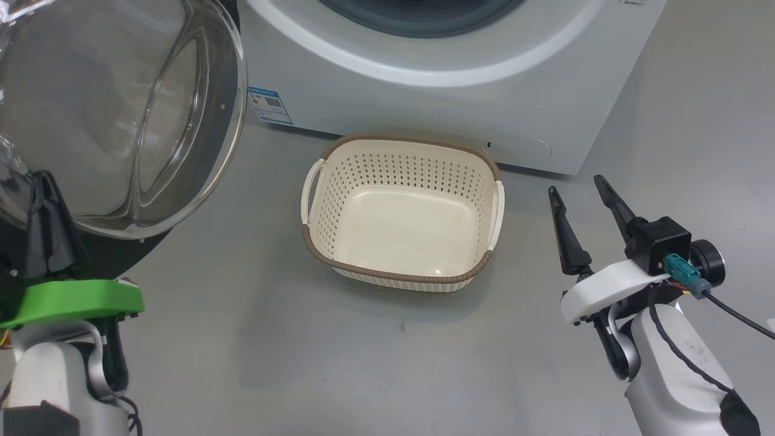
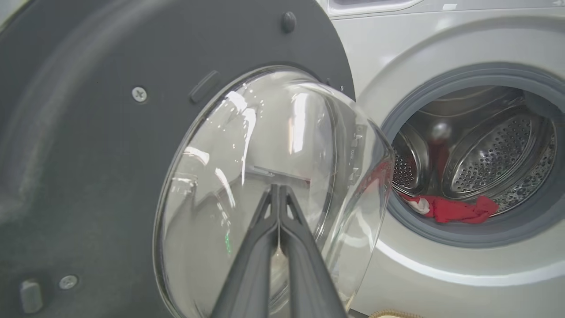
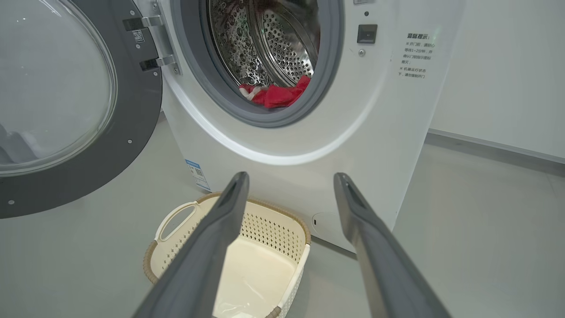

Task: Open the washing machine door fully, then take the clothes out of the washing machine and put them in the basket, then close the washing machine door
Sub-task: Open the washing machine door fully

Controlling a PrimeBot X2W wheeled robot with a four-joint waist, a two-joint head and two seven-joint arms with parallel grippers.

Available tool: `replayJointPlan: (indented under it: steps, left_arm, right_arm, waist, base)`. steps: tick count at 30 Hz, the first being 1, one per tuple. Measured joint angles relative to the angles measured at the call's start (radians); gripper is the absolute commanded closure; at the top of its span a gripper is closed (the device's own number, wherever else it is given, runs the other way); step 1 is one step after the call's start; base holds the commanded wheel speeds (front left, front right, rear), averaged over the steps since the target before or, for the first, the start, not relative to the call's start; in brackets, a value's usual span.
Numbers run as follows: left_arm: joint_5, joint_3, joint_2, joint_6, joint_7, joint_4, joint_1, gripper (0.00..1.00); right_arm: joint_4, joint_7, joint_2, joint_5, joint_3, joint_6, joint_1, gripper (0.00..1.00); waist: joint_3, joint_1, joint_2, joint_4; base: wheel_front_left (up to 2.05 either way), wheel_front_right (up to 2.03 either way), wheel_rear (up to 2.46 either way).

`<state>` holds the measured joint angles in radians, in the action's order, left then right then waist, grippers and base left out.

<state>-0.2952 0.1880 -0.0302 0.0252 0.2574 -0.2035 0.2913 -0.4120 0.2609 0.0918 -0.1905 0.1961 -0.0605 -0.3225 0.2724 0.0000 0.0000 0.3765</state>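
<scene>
Clothes (image 3: 278, 95) are lying dead ahead of my spread right gripper (image 3: 291, 176); my left gripper (image 2: 278, 189) is sitting pressed together, empty.

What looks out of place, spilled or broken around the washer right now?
Nothing stands out. The washing machine door hangs open and looks whole, the clothes lie inside the drum near its front lip, and the basket stands upright and empty on the floor before the washing machine. No spill shows.
</scene>
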Motion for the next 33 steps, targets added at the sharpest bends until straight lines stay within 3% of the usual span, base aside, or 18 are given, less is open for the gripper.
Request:
replayJointPlan:
  steps: [3, 4, 5, 6, 7, 16, 33]
  left_arm:
    - [0.015, -0.035, 0.002, 0.029, 0.000, 0.025, -0.017, 1.00]
    - [0.021, -0.046, 0.003, 0.036, 0.000, 0.031, -0.025, 0.87]
    - [0.025, -0.059, 0.004, 0.044, 0.000, 0.037, -0.034, 0.68]
    - [0.037, -0.087, 0.004, 0.052, 0.000, 0.041, -0.055, 0.04]
    - [0.040, -0.099, 0.004, 0.052, 0.000, 0.041, -0.067, 0.00]
    - [0.044, -0.142, 0.004, 0.065, 0.000, 0.046, -0.134, 0.00]
    - [0.056, -0.154, 0.002, 0.071, 0.000, 0.064, -0.209, 0.00]
  right_arm:
    - [0.000, 0.000, -0.003, -0.001, 0.000, 0.000, 0.001, 0.00]
    - [0.000, 0.000, -0.005, -0.001, 0.001, 0.000, 0.001, 0.00]
    - [0.000, 0.000, -0.008, -0.001, 0.001, 0.000, 0.001, 0.00]
    - [0.001, 0.000, -0.014, -0.001, 0.003, 0.000, 0.002, 0.00]
    - [0.001, 0.000, -0.016, -0.001, 0.004, 0.000, 0.002, 0.00]
    - [0.004, 0.000, -0.022, -0.010, 0.005, -0.008, 0.008, 0.00]
    - [0.058, 0.000, -0.031, -0.029, -0.027, -0.006, 0.081, 0.00]
  waist:
    - [-0.010, 0.0000, 0.0000, -0.012]
    - [-0.014, 0.0000, 0.0000, -0.016]
    - [-0.017, 0.0000, 0.0000, -0.021]
    - [-0.024, 0.0000, 0.0000, -0.033]
    - [-0.028, 0.0000, 0.0000, -0.040]
    - [-0.058, 0.0000, 0.0000, -0.110]
    - [-0.106, 0.0000, 0.0000, -0.318]
  base:
    - [0.00, 0.00, 0.00]
    - [0.00, 0.00, 0.00]
    - [0.00, 0.00, 0.00]
    - [0.00, 0.00, 0.00]
    - [0.00, 0.00, 0.00]
    - [0.00, 0.00, 0.00]
    - [0.00, 0.00, 0.00]
